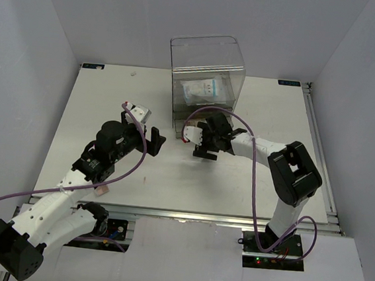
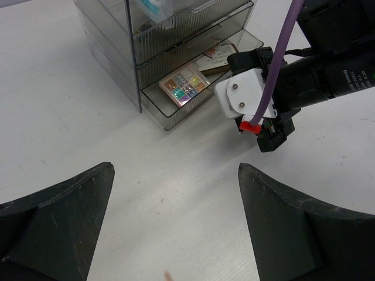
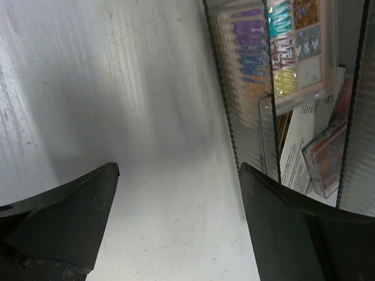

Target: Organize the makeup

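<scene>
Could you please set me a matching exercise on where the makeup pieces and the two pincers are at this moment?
Things:
1 square multicolour eyeshadow palette
2 pale-blue clear sachet packet
3 left pincer
4 right pincer

Places:
A over the white table, back from the clear acrylic drawer box
B under that box's top
C close beside a ribbed drawer wall
D in the pulled-out bottom drawer

Pairs: 1-D; 2-B; 3-A; 4-C

Ribbed clear plastic on a matt white top

The drawer box [image 2: 111,47] is smoky see-through plastic, glossy, with finely ribbed drawer fronts. The palette [image 2: 185,85] holds shimmery, glittering pans. The table [image 2: 58,117] is matt white with a faint grain. The left gripper's fingers [image 2: 55,219] are dull black plastic, and the cable [image 2: 275,64] is smooth purple.
</scene>
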Available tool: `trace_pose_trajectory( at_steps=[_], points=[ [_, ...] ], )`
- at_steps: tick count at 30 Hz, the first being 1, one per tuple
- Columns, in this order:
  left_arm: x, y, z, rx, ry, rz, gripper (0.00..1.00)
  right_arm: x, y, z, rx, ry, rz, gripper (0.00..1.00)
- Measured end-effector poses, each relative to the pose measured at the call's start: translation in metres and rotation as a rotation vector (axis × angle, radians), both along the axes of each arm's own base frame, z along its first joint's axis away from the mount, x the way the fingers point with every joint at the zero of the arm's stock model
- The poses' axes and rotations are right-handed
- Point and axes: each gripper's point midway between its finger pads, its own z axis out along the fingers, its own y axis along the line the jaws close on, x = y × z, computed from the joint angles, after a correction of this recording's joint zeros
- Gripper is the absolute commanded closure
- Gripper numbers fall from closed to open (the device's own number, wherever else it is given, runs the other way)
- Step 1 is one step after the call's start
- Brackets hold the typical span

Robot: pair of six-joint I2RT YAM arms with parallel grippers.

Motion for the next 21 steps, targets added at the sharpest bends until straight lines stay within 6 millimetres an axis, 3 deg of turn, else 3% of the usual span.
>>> trace_pose_trajectory(
  at_steps=[6,15,21],
  points=[
    [0.0,0.0,0.0,0.0,0.0,0.002,0.02,0.006,0.01,-0.002,0.036,-0.005,-0.001,0.1],
    [0.001,0.002,0.0,-0.001,0.0,0.008,0.02,0.049,0.017,0.006,0.128,-0.157,-0.173,0.1],
    [0.002,0.002,0.001,-0.003,-0.003,0.006,0.02,0.055,0.016,0.007,0.157,-0.194,-0.217,0.1]
  ],
)
